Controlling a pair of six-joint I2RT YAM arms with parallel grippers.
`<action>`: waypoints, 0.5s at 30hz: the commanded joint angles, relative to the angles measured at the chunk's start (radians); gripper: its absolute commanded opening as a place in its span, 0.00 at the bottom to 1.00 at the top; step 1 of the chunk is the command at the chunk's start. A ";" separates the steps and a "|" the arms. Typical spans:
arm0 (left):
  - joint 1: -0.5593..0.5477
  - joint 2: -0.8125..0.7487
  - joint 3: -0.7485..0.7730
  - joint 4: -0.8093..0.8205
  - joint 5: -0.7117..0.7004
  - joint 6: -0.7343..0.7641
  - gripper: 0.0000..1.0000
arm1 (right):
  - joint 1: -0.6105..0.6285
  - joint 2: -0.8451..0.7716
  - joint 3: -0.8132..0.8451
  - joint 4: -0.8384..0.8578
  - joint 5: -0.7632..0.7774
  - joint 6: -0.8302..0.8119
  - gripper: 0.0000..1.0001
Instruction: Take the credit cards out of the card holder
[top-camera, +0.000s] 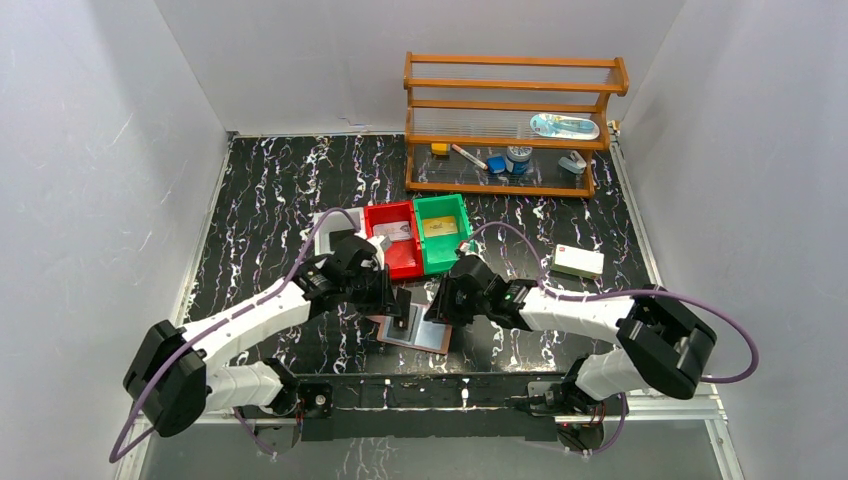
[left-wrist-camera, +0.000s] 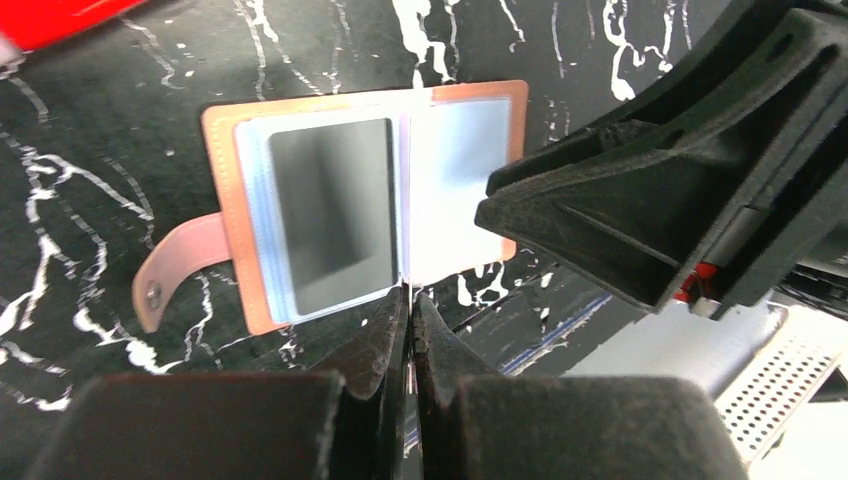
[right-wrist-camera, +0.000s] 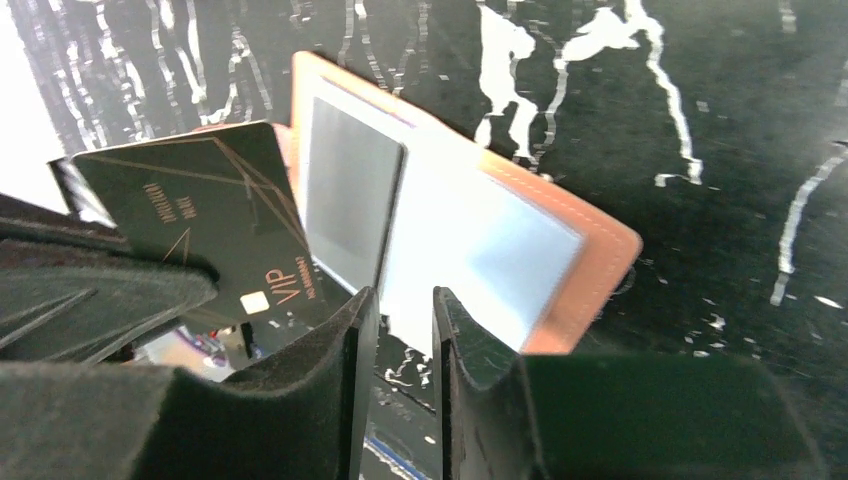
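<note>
The card holder (left-wrist-camera: 365, 200) is seen lying open on the black marbled table (left-wrist-camera: 90, 60), left of centre, its strap tab (left-wrist-camera: 185, 265) at the left. The left gripper (left-wrist-camera: 408, 305) is closed on a black card above the holder. The right gripper (left-wrist-camera: 500, 205) is laid over its right pocket.

robot lab test cell: white panels (top-camera: 90, 150) boxing in a black marbled counter (top-camera: 260, 200), left arm (top-camera: 250, 325) and right arm (top-camera: 580, 310) bolted at its near edge, wooden rack (top-camera: 500, 84) of small props, red bin (top-camera: 405, 262) and green bin (top-camera: 445, 260) alongside.
</note>
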 joint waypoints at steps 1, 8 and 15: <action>0.000 -0.059 0.039 -0.117 -0.114 0.023 0.00 | -0.002 0.018 0.030 0.160 -0.102 -0.005 0.34; 0.001 -0.133 0.035 -0.157 -0.163 0.025 0.00 | -0.003 0.167 0.097 0.218 -0.201 -0.008 0.32; 0.001 -0.159 0.029 -0.174 -0.181 0.030 0.00 | -0.003 0.188 0.090 0.060 -0.064 -0.007 0.34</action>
